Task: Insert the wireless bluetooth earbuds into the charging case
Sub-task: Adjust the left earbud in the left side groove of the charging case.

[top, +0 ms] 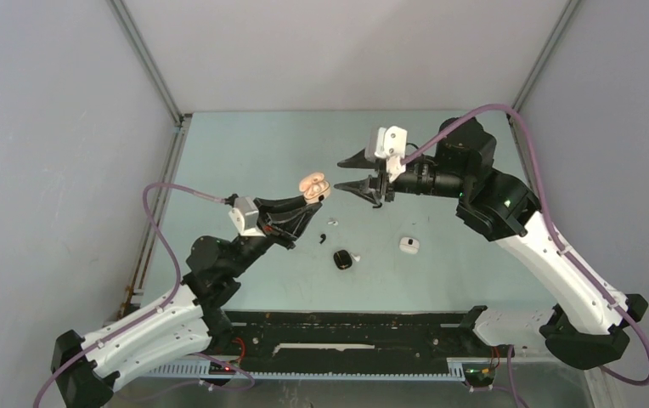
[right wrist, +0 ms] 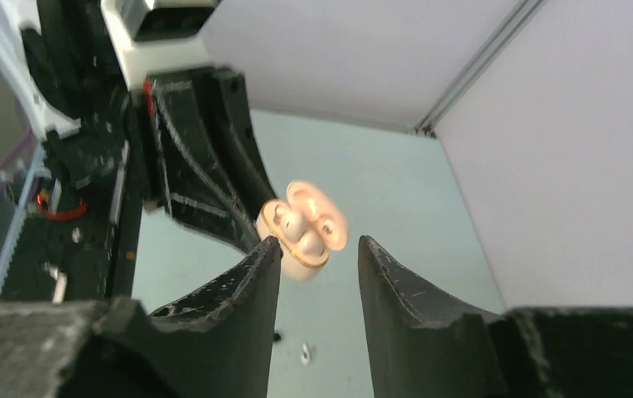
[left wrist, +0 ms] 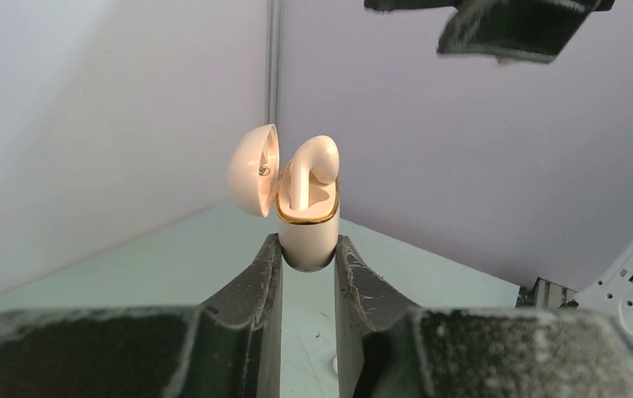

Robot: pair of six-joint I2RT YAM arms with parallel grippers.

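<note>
The left claw (top: 312,208) clamps the charging case (left wrist: 307,234) aloft, lid (left wrist: 251,170) open, apparently presenting its sockets to the right claw (top: 341,173), which hovers empty with jaws apart. Two pale earbuds stand in the case.

The pale green surface (top: 245,153) carries a black case (top: 342,258), a white case (top: 409,245) (set apart) and a tiny white bud (top: 332,222).
</note>
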